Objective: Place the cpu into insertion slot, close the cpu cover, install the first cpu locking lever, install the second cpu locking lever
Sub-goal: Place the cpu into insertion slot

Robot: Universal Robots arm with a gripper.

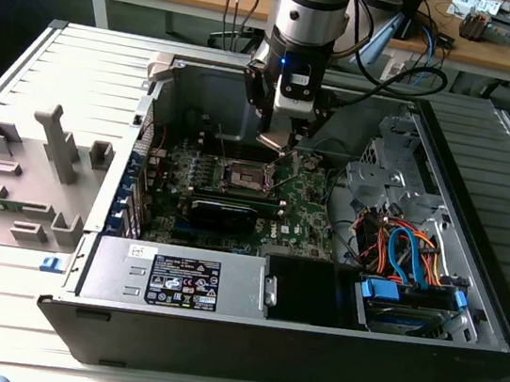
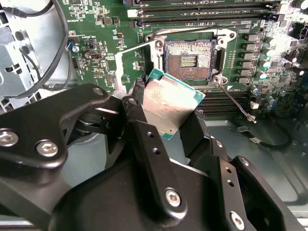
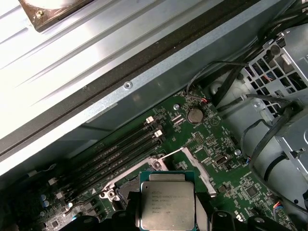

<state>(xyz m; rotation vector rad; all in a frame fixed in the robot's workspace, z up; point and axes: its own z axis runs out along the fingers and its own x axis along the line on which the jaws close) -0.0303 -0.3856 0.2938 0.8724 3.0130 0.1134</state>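
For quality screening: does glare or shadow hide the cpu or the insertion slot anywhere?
Second wrist view: the cpu, held in the gripper, shows a pale sheen on its top, while the insertion slot is evenly lit. First wrist view: the ribbed metal surface glares near white; the cpu does not. Exterior view: the insertion slot looks dim inside the case.

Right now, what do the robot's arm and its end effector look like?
The arm is a round silver-grey tube with a black band, and a small blue light glows on its black wrist. Black cables loop beside it. In the second wrist view the end effector is black metal: chunky jointed links with shiny silver screws.
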